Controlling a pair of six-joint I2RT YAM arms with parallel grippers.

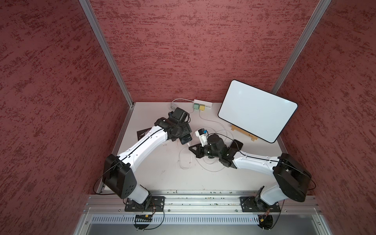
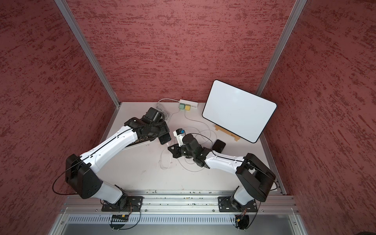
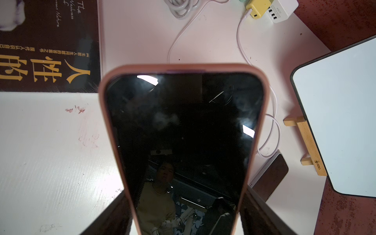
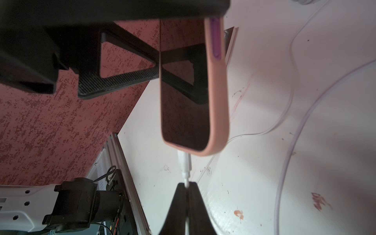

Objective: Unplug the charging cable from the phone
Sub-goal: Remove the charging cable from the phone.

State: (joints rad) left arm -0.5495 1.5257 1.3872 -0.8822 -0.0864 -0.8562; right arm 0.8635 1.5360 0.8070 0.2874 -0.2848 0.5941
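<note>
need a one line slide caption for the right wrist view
Closed right gripper pinching the white charging cable, still plugged into the pink-cased phone.

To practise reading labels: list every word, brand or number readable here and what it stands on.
"人性的", large gold characters: book.
"The", "Nature", parts of an English title: same book.
Smaller Chinese lines on the book: too small to read.
Logo on the wooden stand, print on the white charger: too small to read.

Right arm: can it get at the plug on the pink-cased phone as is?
Probably yes. The right gripper is shut on the charging cable just behind the plug, which is seated in the phone held by the left gripper. Nothing stands between them.
</note>
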